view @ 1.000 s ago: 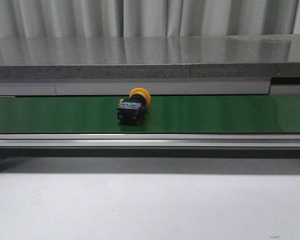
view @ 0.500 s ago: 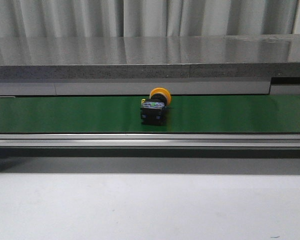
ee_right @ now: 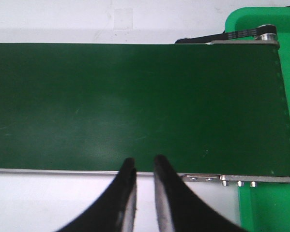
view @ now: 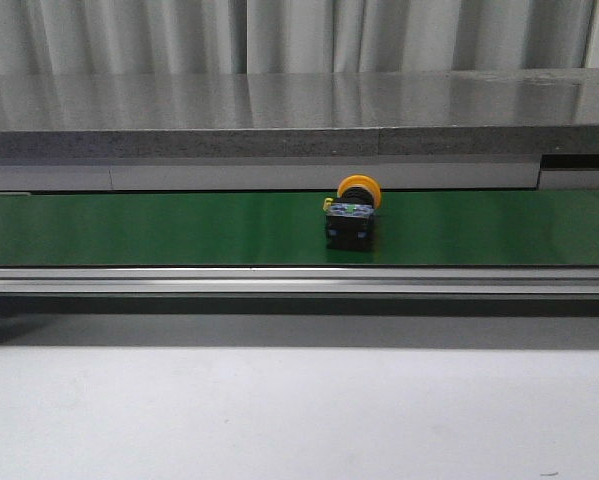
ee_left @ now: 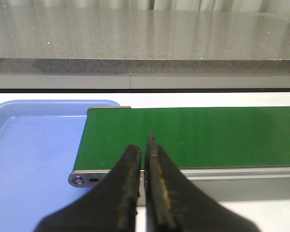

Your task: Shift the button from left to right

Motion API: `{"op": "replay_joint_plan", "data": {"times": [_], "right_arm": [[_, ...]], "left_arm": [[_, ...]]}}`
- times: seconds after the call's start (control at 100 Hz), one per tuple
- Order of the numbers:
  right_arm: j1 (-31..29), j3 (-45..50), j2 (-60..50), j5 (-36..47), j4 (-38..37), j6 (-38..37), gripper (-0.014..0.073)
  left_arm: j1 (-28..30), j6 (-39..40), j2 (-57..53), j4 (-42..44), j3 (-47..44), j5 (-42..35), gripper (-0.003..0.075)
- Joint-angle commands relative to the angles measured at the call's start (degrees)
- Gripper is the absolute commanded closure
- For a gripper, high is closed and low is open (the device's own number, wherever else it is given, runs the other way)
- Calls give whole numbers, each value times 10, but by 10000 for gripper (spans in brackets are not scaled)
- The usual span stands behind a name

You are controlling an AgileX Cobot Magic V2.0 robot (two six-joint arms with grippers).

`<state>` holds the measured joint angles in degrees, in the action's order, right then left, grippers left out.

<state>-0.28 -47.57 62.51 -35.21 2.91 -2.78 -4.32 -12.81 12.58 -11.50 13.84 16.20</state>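
The button (view: 351, 222), a yellow-orange cap on a black body, lies on the green conveyor belt (view: 129, 228) a little right of the middle in the front view. Neither gripper shows in the front view. My left gripper (ee_left: 145, 147) is shut and empty, over the near rail at the belt's left end (ee_left: 207, 137). My right gripper (ee_right: 144, 165) is empty, its jaws a narrow gap apart, over the near rail at the belt's right end (ee_right: 135, 96). The button shows in neither wrist view.
A blue tray (ee_left: 28, 145) lies beside the belt's left end. A green bin (ee_right: 275, 212) sits at the belt's right end, by the drive pulley (ee_right: 266, 33). A grey stone ledge (view: 299, 110) runs behind the belt. White table (view: 299, 410) lies in front.
The button has travelled to the right along the belt, from left of the middle to right of the middle.
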Motion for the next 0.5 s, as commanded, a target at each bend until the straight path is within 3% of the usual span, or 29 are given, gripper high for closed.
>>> {"op": "replay_joint_plan", "data": {"times": [0.0, 0.08, 0.18, 0.49], "right_arm": [[0, -21, -7, 30, 2, 2, 351], [0, -21, -7, 30, 2, 2, 186], [0, -21, -7, 32, 5, 2, 53], [26, -26, 0, 48, 32, 2, 45]], "left_arm": [[-5, 1, 5, -9, 16, -48, 715], [-5, 1, 5, -9, 16, -48, 715], [-5, 1, 5, -9, 16, -48, 715], [-5, 1, 5, -9, 16, -48, 715]]}}
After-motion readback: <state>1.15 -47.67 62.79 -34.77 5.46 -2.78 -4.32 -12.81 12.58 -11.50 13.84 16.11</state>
